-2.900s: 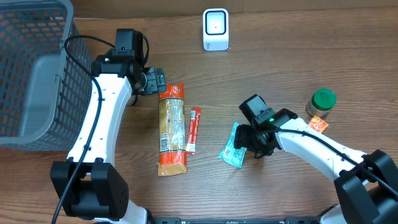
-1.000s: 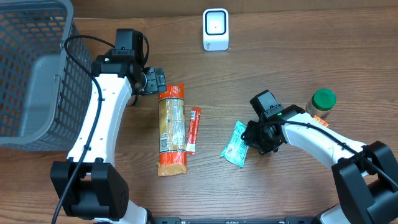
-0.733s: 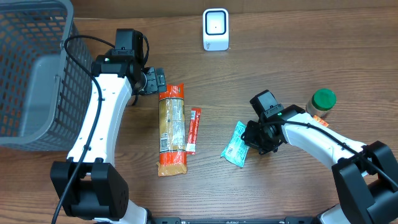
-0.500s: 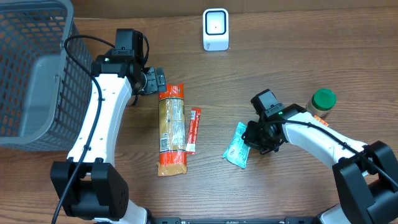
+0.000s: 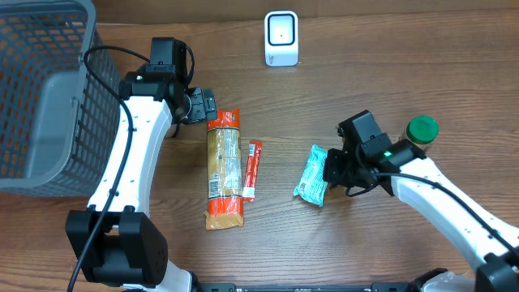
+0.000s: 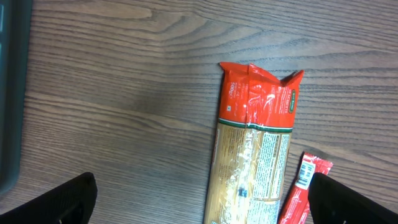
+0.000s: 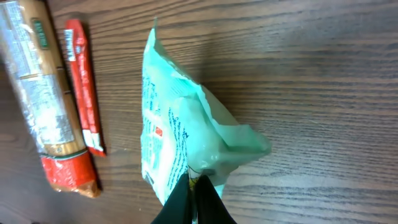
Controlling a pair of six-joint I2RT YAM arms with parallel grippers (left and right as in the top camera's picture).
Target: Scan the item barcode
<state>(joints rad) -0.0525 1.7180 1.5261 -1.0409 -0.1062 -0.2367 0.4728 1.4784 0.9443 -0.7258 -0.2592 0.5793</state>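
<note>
The right claw is clenching one edge of the teal packet, which is lying on the desk right of the red stick; lifting slowly while turning its barcode toward the white scanner is looking wisest.

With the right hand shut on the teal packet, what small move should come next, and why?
Probably raise the teal packet and start carrying it toward the white scanner. The right hand is pinched shut on the packet's edge, so the grip looks made, and the scanner stands well away near the far edge, too far to read a barcode.
</note>
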